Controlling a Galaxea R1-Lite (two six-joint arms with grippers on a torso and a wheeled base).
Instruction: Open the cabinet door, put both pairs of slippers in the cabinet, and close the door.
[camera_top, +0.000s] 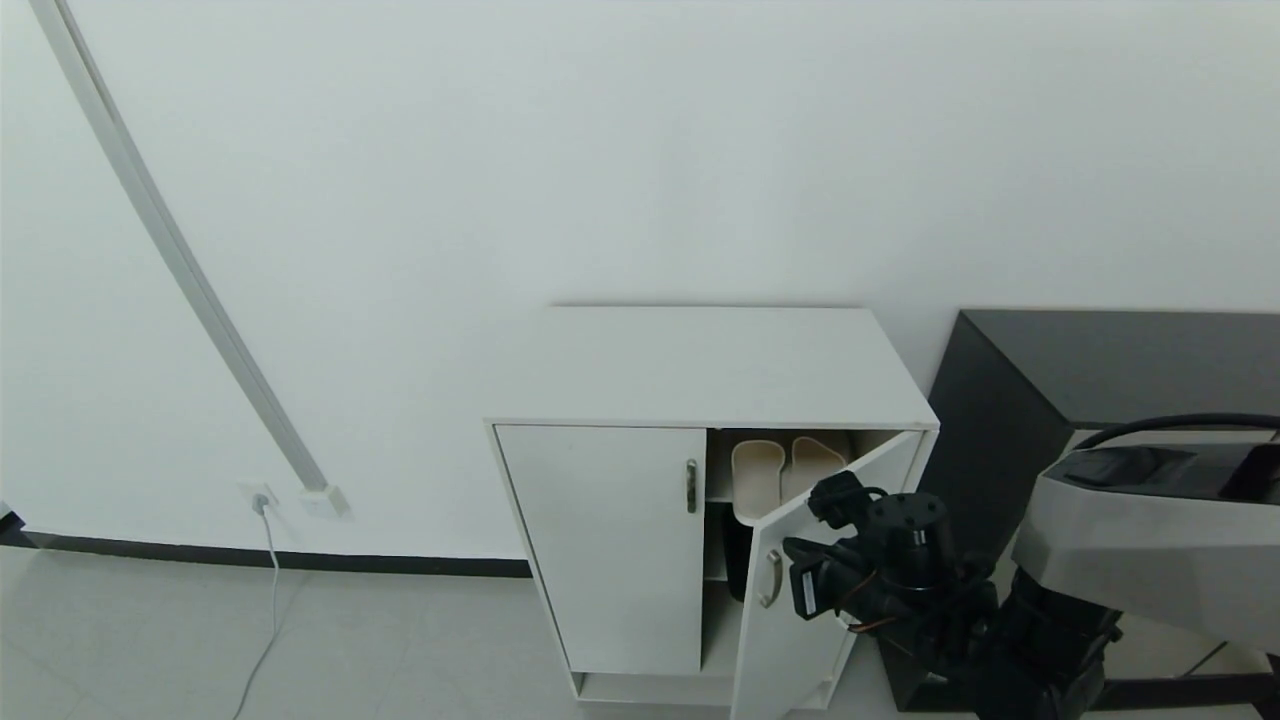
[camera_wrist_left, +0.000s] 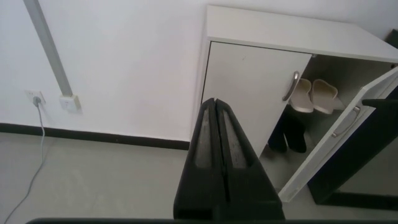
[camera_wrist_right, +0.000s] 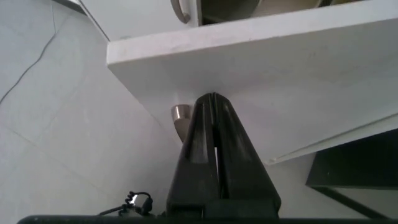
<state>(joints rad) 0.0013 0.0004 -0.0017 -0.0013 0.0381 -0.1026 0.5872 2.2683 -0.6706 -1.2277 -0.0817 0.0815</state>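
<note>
The white cabinet (camera_top: 700, 365) stands against the wall with its left door (camera_top: 600, 540) closed. Its right door (camera_top: 795, 650) hangs partly open. A beige pair of slippers (camera_top: 785, 468) rests on the upper shelf and a black pair (camera_top: 738, 560) on the shelf beneath. The left wrist view also shows the beige pair (camera_wrist_left: 314, 94) and the black pair (camera_wrist_left: 290, 134). My right gripper (camera_wrist_right: 214, 98) is shut, its tip against the open door's outer face (camera_wrist_right: 298, 74) beside the metal handle (camera_wrist_right: 180, 121). My left gripper (camera_wrist_left: 216, 102) is shut and empty, held out in front of the cabinet.
A black low cabinet (camera_top: 1100, 360) stands right of the white one, close behind the open door. A wall socket with a grey cable (camera_top: 262, 500) and a slanting conduit (camera_top: 170, 250) are to the left. Open floor lies before the left door.
</note>
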